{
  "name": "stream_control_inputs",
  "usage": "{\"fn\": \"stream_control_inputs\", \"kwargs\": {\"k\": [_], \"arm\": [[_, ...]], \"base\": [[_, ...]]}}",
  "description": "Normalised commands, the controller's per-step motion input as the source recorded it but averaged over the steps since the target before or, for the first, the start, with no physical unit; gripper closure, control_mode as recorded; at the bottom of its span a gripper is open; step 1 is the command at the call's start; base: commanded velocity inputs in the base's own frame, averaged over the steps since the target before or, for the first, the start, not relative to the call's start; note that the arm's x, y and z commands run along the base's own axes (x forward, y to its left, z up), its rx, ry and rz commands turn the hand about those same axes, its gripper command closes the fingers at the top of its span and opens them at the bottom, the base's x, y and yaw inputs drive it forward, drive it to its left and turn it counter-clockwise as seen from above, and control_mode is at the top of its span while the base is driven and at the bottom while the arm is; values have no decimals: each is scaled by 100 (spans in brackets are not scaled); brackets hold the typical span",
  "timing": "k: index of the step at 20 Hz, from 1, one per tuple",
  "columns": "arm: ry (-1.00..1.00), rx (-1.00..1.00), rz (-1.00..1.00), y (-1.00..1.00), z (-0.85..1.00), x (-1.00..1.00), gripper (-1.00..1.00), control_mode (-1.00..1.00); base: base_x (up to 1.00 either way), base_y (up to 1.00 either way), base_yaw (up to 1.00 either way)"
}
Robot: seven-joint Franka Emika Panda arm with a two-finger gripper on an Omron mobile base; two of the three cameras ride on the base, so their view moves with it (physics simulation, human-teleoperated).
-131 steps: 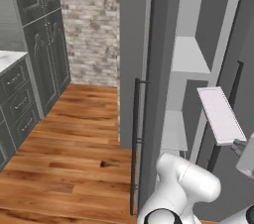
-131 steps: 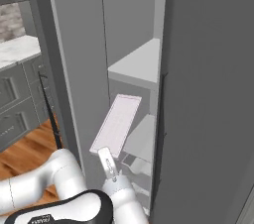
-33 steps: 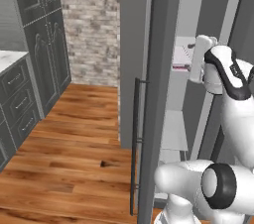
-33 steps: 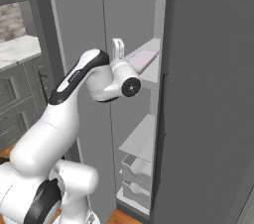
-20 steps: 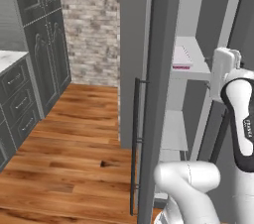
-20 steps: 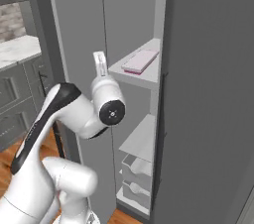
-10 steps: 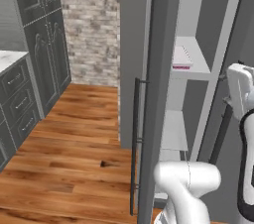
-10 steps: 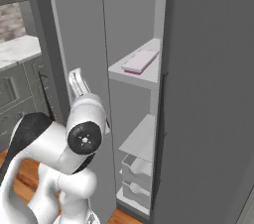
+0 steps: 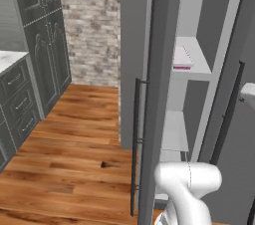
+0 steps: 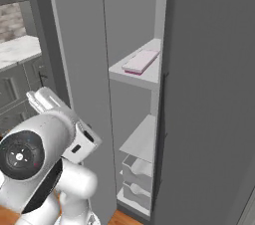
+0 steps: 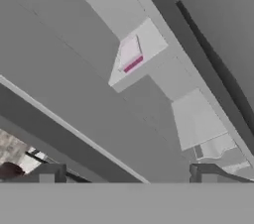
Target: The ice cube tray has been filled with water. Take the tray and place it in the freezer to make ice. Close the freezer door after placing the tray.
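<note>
The ice cube tray (image 10: 141, 61) lies on the freezer (image 9: 199, 94)'s upper shelf; the end effector (image 11: 126, 173), spread empty, is well clear. Swinging the freezer door (image 10: 82, 94) hard could slosh water.

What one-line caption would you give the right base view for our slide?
Flat pale pink ice cube tray lying on the pale grey upper freezer shelf, tall grey freezer door standing open.

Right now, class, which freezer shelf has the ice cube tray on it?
The upper shelf carries the ice cube tray, lying flat near its front edge. The shelf below has no tray on it.
</note>
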Motion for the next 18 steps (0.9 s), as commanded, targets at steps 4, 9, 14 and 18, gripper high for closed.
{"fn": "stream_control_inputs", "kwargs": {"k": [4, 9, 14, 18], "arm": [[6, -37, 0, 0, 4, -82, -100, -100], [10, -33, 0, 3, 0, -67, -100, -100], [12, -26, 0, 21, -2, -35, -100, -100], [3, -7, 0, 4, -1, 0, -100, -100]], "base": [[0, 0, 0], [0, 0, 0], [0, 0, 0], [0, 0, 0]]}}
